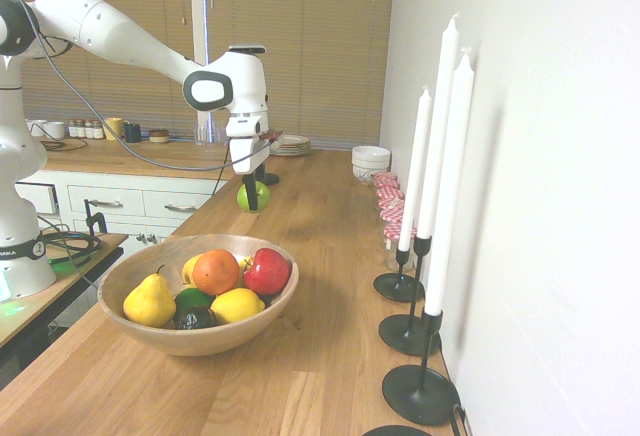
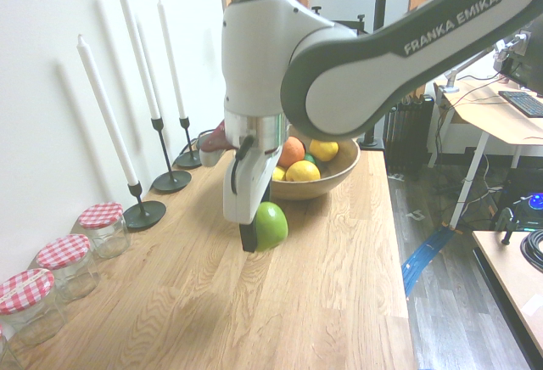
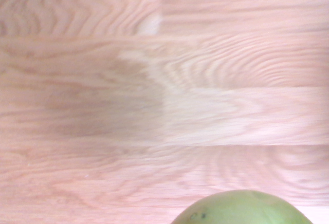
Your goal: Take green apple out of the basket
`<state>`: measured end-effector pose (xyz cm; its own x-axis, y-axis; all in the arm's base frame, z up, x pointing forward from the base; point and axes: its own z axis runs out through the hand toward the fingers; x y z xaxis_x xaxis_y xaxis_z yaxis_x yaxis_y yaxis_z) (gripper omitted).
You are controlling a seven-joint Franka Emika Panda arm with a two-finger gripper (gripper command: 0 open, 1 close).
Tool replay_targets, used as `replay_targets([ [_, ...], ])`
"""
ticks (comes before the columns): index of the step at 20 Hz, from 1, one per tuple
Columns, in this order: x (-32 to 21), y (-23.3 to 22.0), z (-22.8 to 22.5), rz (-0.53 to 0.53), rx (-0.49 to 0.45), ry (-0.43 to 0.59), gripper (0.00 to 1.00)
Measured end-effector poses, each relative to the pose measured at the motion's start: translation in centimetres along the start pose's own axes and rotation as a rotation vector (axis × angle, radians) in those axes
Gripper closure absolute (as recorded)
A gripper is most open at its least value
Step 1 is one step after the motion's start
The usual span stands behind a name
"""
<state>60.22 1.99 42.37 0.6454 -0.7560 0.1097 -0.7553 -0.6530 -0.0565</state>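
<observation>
Green apple [image 2: 271,227], one: out of the basket, clasped at the lower end of the pincer [image 2: 261,227] and, as far as the oblique views allow, well clear of the counter. Round, so no long axis to align. Pincer: one, on the only arm; fingers parted to the fruit's width and closed on its sides. Relation governing the next move: apple directly between the fingertips, bare wood below, basket off to one side; a straight lowering and release seems called for. Let go too high, it could roll.

Contents, largest to smallest:

Wooden counter [image 1: 330,356], one, bearing the items below.

Basket [image 1: 190,342], one; wide round wooden bowl, upright, well apart from the apple.

White taper candles [image 1: 448,181], three, each upright in a black candle holder [image 1: 420,394]; a fourth black base is cut by the picture's lower edge.

White bowls [image 1: 370,160], one stack, and plates [image 1: 291,144], one stack; pieces not countable.

Jars with red-checked lids [image 2: 63,251], three whole lids in the second exterior view, a fourth jar cropped.

Fruit in the basket: yellow pear [image 1: 149,302], one; red apple [image 1: 267,272], one; orange [image 1: 216,272], one; lemon [image 1: 238,305], one, with two more yellow fruits partly hidden; dark green fruits [image 1: 195,318], two, probably avocado or lime.
</observation>
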Motion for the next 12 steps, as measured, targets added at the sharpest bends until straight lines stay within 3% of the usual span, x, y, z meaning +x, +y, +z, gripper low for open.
replay_targets([
  [8, -1.6, -0.3, 5.0, 0.029, -0.028, -0.027, 1.0],
  [9, -1.7, -0.3, 5.0, 0.034, -0.029, -0.028, 0.0],
  [12, -2.1, -0.4, 5.3, 0.052, -0.035, -0.032, 0.0],
])
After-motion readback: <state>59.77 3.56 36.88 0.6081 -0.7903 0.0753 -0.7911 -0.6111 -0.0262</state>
